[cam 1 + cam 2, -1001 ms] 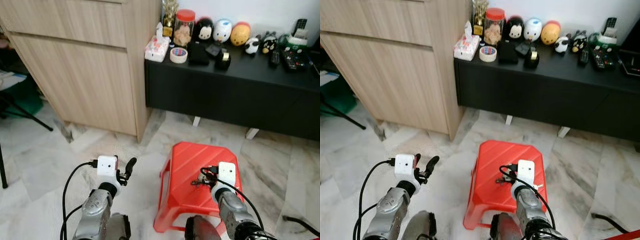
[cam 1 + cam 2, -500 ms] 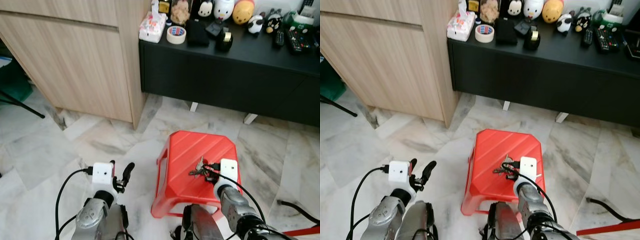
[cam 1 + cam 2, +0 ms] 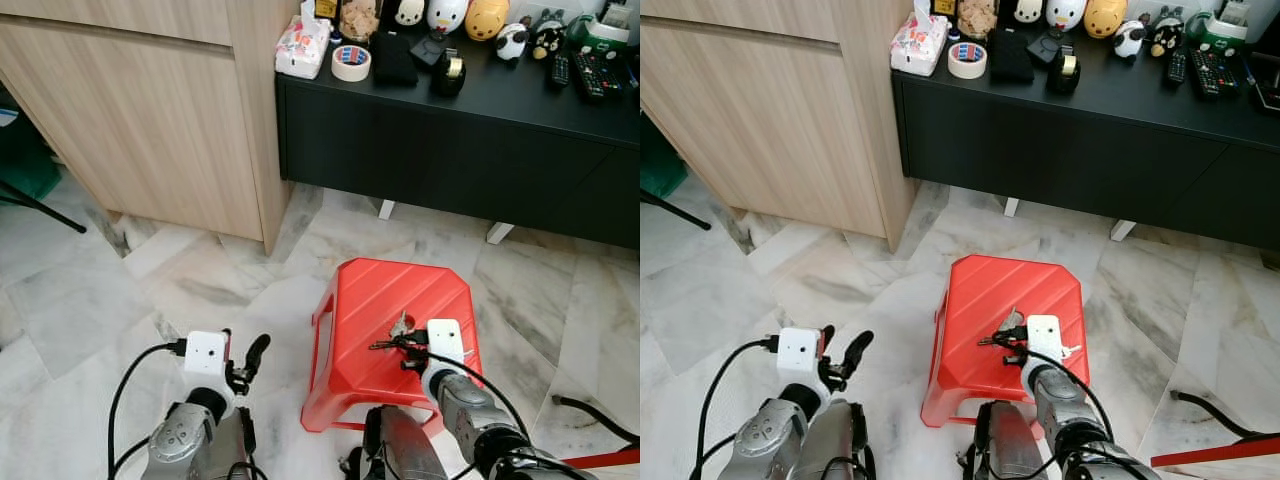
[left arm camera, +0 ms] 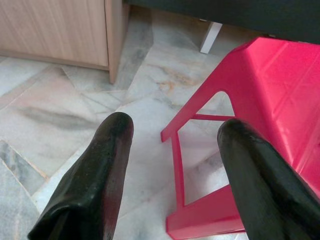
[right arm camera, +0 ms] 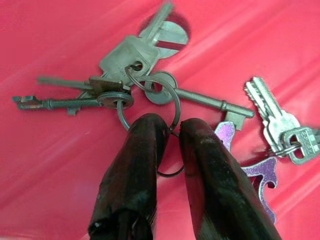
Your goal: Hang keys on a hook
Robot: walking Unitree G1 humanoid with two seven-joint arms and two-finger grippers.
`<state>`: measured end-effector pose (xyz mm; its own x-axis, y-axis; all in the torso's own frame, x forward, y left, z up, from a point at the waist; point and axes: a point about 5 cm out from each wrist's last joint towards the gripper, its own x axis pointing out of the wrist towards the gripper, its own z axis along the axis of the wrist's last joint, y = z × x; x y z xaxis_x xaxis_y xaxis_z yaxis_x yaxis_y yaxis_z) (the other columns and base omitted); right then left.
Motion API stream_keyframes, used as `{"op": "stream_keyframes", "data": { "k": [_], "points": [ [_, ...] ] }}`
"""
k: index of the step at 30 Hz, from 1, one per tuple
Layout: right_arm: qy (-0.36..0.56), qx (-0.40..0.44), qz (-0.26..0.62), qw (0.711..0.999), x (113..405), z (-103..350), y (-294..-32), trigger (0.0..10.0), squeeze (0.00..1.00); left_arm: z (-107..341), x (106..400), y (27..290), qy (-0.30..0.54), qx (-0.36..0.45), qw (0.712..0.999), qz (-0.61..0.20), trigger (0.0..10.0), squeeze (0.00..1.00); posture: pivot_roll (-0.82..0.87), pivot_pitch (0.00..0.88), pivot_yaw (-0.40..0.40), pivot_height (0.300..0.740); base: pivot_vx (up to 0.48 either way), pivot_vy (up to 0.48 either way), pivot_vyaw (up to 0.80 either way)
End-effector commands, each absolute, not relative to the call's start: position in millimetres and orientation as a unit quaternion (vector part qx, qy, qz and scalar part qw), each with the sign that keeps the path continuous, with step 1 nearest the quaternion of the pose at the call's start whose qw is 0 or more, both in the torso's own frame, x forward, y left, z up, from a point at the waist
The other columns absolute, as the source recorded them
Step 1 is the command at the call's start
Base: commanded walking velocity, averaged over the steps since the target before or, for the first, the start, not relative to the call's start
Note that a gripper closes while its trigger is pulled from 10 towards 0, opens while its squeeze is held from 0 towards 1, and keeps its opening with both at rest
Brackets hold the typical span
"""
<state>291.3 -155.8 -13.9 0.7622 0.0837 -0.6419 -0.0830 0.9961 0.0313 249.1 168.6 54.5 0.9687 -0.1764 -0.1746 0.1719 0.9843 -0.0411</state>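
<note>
- Now the right gripper (image 5: 170, 131) is at the ring of the keys (image 5: 145, 82), which are fanning out beyond its fingertips on the red stool (image 3: 380, 300).
- Left gripper (image 4: 170, 145) is hanging with fingers apart.

Red plastic stool (image 3: 375, 300) on marble floor (image 3: 120, 290), wooden cabinet (image 3: 150, 110), black sideboard (image 3: 450, 150) with tape roll (image 3: 351, 62), possibly toys.

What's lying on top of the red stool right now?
A bunch of keys on a ring lies on the red stool, with the right pincer at the ring. A purple tag is partly hidden behind a finger.
</note>
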Motion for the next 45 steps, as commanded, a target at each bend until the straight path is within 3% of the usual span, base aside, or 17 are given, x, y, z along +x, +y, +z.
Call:
{"op": "stream_keyframes", "data": {
  "k": [1,17,27,30,35,41,42,43,45],
  "points": [
    [0.404,0.002,0.055,0.913,266,-37,-153,10.0,0.0,53,247,168,0.096,-0.02,0.991,-0.093,10.0,0.0,0.09,0.273,-0.095,0.633,0.0,0.0,0.0],
    [0.441,0.003,0.04,0.897,224,-62,-158,10.0,0.0,54,250,171,0.095,-0.016,0.991,-0.096,10.0,0.0,0.06,0.263,-0.108,0.633,0.0,0.0,0.0],
    [0.333,0.038,0.023,0.942,249,-29,-157,10.0,0.0,53,250,170,0.093,-0.014,0.991,-0.095,10.0,0.0,0.06,0.258,-0.118,0.633,0.0,0.0,0.0],
    [0.246,0.071,0.032,0.966,263,-2,-154,10.0,0.0,53,251,169,0.093,-0.015,0.991,-0.095,10.0,0.0,0.06,0.259,-0.119,0.633,0.0,0.0,0.0],
    [0.199,0.088,0.037,0.975,274,21,-153,10.0,0.0,52,251,169,0.093,-0.016,0.991,-0.096,10.0,0.0,0.05,0.256,-0.121,0.633,0.0,0.0,0.0],
    [0.239,0.068,0.05,0.967,275,13,-151,10.0,0.0,52,250,168,0.094,-0.018,0.991,-0.096,10.0,0.0,0.06,0.258,-0.123,0.633,0.0,0.0,0.0],
    [0.261,0.06,0.058,0.962,272,8,-150,10.0,0.43,51,250,169,0.094,-0.018,0.991,-0.096,10.0,0.0,0.06,0.258,-0.124,0.633,0.0,0.0,0.0],
    [0.269,0.057,0.061,0.96,271,6,-149,10.0,1.0,51,249,169,0.095,-0.017,0.991,-0.095,10.0,0.0,0.06,0.256,-0.124,0.633,0.0,0.0,0.0],
    [0.282,0.057,0.06,0.956,269,4,-149,10.0,1.0,50,249,170,0.096,-0.016,0.991,-0.094,10.0,0.0,0.06,0.256,-0.123,0.633,0.0,0.0,0.0]
  ]
}}
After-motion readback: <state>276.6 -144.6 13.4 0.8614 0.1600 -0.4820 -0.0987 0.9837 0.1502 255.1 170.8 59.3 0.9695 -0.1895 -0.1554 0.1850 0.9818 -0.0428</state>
